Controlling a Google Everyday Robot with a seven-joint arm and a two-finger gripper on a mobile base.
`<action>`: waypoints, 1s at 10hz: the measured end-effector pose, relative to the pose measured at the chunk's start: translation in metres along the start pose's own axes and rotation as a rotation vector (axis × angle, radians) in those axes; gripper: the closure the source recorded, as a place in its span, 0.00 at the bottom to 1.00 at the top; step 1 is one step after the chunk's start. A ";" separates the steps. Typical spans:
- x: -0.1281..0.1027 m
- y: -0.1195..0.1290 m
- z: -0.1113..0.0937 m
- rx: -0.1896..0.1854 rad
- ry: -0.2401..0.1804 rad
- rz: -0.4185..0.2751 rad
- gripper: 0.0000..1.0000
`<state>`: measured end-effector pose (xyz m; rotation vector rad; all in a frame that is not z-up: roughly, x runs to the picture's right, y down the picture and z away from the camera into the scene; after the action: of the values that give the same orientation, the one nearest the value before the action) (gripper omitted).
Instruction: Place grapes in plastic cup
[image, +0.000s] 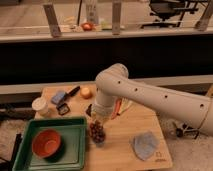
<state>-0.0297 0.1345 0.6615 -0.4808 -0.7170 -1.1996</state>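
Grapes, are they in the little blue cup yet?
Nearly. The bunch of dark red-purple grapes sits at the mouth of the small translucent light-blue plastic cup. The gripper hangs just above them; whether it grips them is unclear. Left: letting go, if it hasn't already, and lifting away.

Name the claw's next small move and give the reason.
Probably ease the claw straight up a little, provided it has let go, which is unclear. The grapes are directly beneath it, at the mouth of the plastic cup just right of the green tray, so no sideways correction looks needed.
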 end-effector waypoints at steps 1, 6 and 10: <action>0.001 0.000 0.000 -0.002 -0.001 -0.003 0.20; 0.003 -0.001 -0.002 -0.008 -0.011 -0.021 0.20; 0.005 -0.001 -0.002 -0.004 -0.021 -0.031 0.20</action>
<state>-0.0293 0.1293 0.6635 -0.4871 -0.7423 -1.2265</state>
